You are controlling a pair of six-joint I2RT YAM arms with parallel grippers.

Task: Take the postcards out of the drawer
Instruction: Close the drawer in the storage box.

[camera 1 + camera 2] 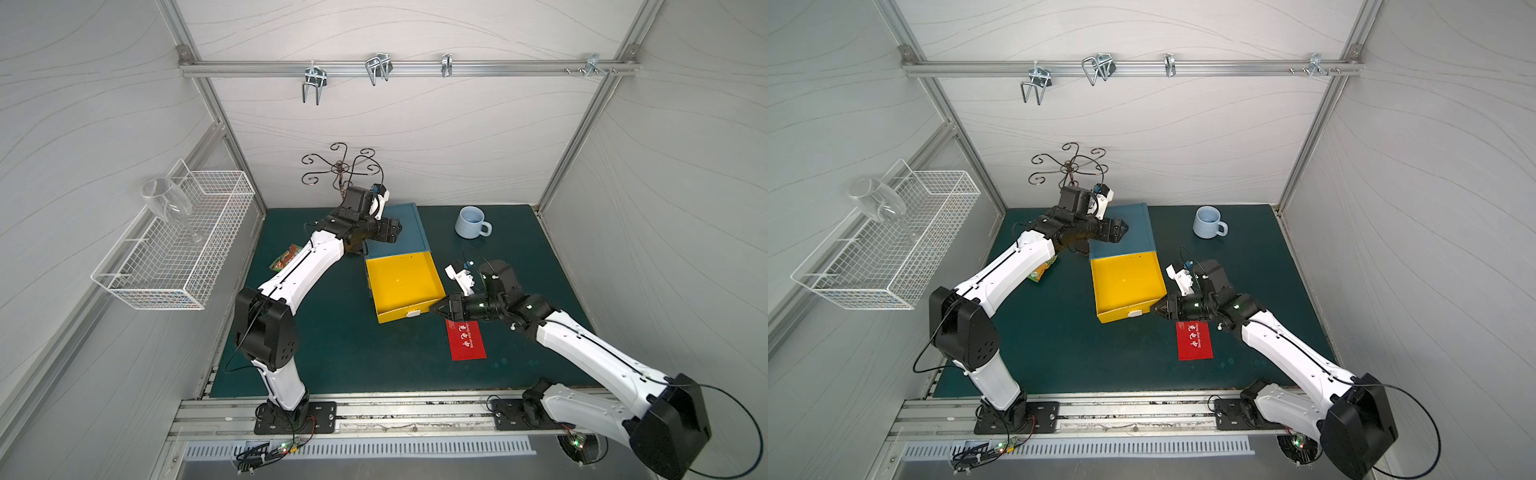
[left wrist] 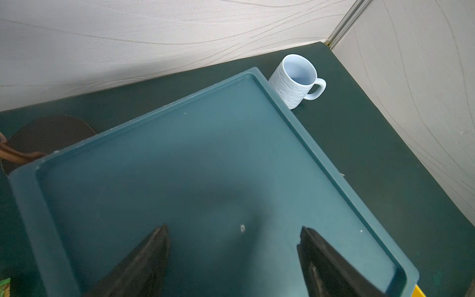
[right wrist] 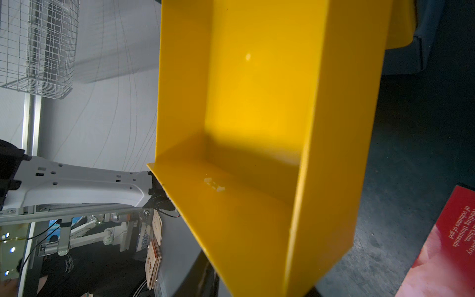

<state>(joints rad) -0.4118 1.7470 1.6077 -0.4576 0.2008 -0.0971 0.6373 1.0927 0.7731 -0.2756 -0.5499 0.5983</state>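
**A:** How does the left tool stand?

**B:** Its jaws are wide apart and hold nothing. It hangs over the flat teal top of the cabinet.

**A:** And the right tool?

**B:** It sits low at the front right corner of the pulled-out yellow drawer, close against the wall. I cannot tell whether it touches. The wrist view hides its fingers and both top views show them too small, so I cannot tell how far it is open.

**A:** Where is the postcard?

**B:** A red postcard with white characters lies flat on the table, just beside the drawer's front. Its far end is under the right tool.

**A:** Anything else close by?

**B:** A pale blue mug stands upright to the right of the cabinet. A snack packet lies partly under the left arm.
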